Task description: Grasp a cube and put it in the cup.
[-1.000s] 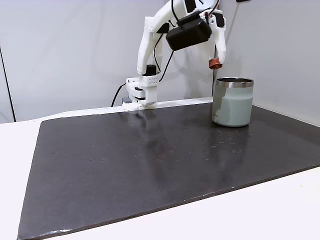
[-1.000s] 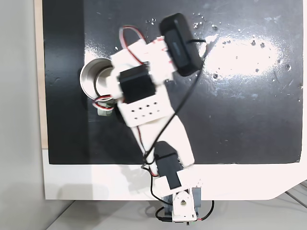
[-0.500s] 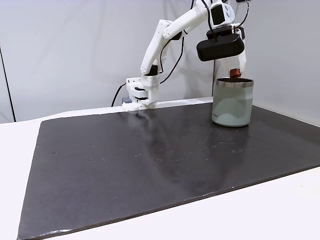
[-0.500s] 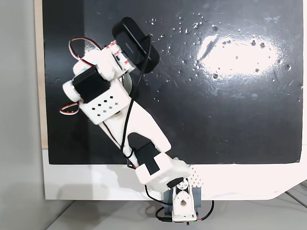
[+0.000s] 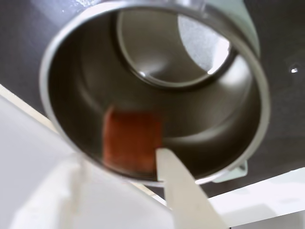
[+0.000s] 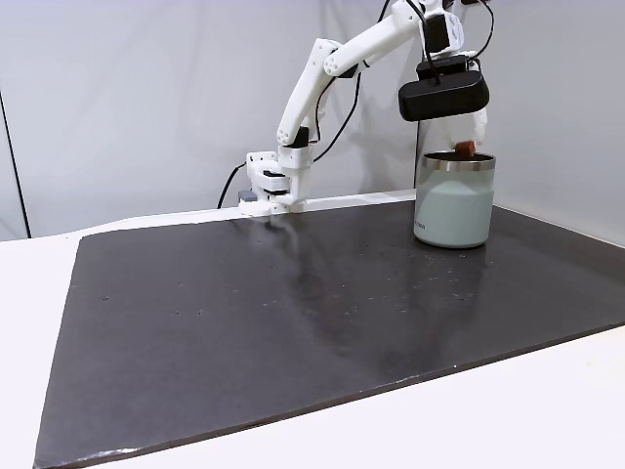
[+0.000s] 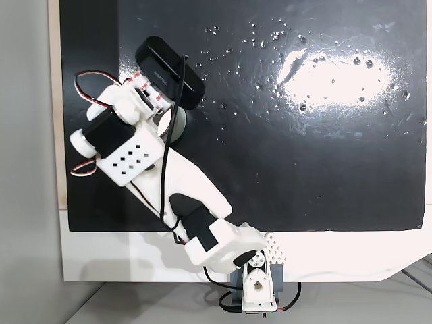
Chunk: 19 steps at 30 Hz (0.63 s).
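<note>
Cube [image 5: 132,139] first: your wrist view shows the reddish-brown block coming free of the tips of the pincer [image 5: 143,160], blurred, with one pale finger [image 5: 178,191] pressed along its right side and the other, a broad white shape, standing clear of it at the lower left. So the pincer is opening and letting the block go into the cup. Directly beyond the pincer you look straight into the open mouth of the cup [image 5: 248,33], with its shiny steel rim ringing the block and the dark, reflective inside behind it. In a fixed view from the side, the cube [image 6: 466,149] sits just above the cup's rim, under the pincer [image 6: 469,145], which hangs down from the wrist and its black camera housing [image 6: 443,98]. The pale grey-green cup [image 6: 454,205] stands upright on the dark mat [image 6: 293,313] below the pincer, and that mat lies on your white desk [image 6: 547,410]. In a fixed view from above, the arm [image 7: 175,182] reaches from its base at the near desk edge out toward the upper left, and its wrist covers nearly all of the cup [image 7: 165,125], leaving you a small arc of it.
</note>
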### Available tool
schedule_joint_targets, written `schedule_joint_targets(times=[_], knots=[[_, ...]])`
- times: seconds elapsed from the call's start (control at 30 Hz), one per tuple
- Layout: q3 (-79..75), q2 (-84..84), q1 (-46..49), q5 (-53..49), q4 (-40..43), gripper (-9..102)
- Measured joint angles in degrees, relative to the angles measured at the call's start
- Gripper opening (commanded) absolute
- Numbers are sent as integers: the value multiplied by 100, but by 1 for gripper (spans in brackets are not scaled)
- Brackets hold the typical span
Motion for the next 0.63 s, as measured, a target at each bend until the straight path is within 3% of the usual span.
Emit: schedule_joint_targets(times=[0.63], knots=[[229,97,-18,0,0,21]])
